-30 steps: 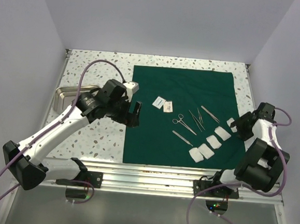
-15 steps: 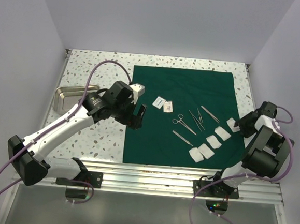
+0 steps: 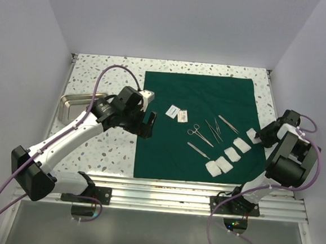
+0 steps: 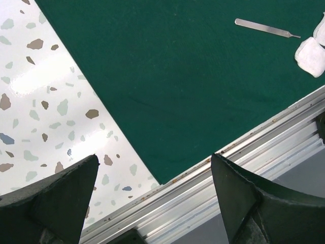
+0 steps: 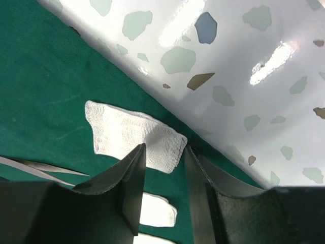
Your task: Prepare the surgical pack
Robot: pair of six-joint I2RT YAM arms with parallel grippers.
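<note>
**Right end effector (image 5: 163, 152) narrows on gauze (image 5: 127, 129)**

It has half closed astride the pad at the right edge of the green drape (image 3: 166, 150), spread across the desk (image 3: 115, 158); gripped or not, I cannot tell. Left end effector (image 4: 154, 160) hangs released over the left edge. Catching cloth too would drag the instruments (image 3: 207, 131).

Top view overhead; wrist views close, downward; drape (image 3: 196, 124) shared.

Plain pale walls (image 3: 176, 21) box in three sides, the speckled terrazzo table (image 3: 110, 152) gleams with bright glare (image 4: 35, 81), an aluminium rail (image 3: 163, 191) lines its near edge, grey surface (image 3: 160, 235) below
</note>
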